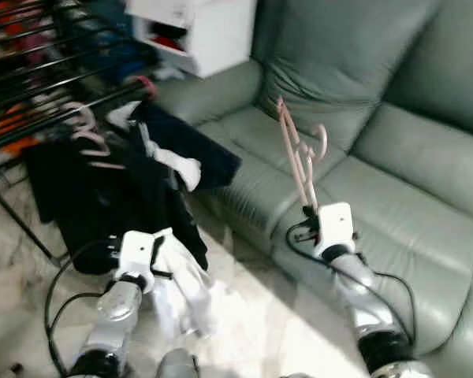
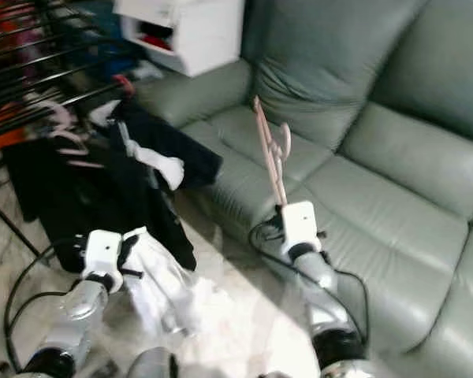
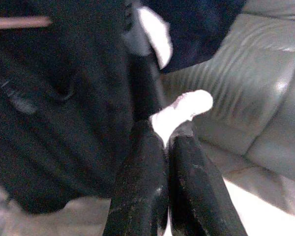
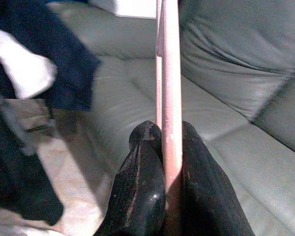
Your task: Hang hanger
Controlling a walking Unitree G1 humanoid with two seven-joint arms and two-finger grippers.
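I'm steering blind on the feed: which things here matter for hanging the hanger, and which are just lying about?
For the job:
- pink hanger, clamped in the right gripper
- drying rack, where hangers already hang
- white cloth, pinched in the left gripper

Lying about:
- grey sofa
- dark clothes draped off the rack
- white cabinet

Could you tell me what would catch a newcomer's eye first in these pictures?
Probably the pink hanger, held upright in the right gripper in front of the grey-green sofa. Next, the left gripper, shut on a piece of white cloth, low beside the dark clothes hanging from the black drying rack on the robot's left.
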